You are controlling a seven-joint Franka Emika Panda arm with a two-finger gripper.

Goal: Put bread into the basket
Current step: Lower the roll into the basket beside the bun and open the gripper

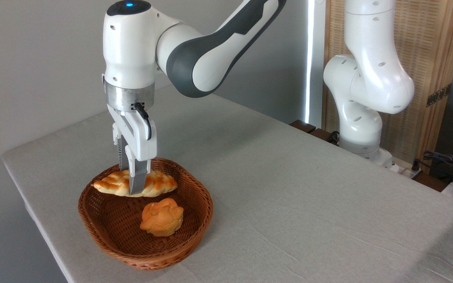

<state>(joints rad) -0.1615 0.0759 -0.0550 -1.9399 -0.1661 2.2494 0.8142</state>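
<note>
While the gripper (133, 179) is part open around the middle of the bread (159, 184), the loaf sits in the basket (195, 220), behind the small orange bun (161, 217) lying inside the basket

A plain grey wall (34, 59) fills the space behind and to the left of the tool, evenly lit and bare. The table (289, 188) under the tool is spread with a pale grey cloth, lightly creased, running off to the right and toward the camera. Well to the right of the tool a bright vertical strip of light (312, 59) stands between the wall and a woven wood screen (431, 51), which carries dark metal hinges (439, 94). Far right of the tool, at the table's edge, black cables (446, 159) lie in a tangle. Soft daylight falls from the right.
</note>
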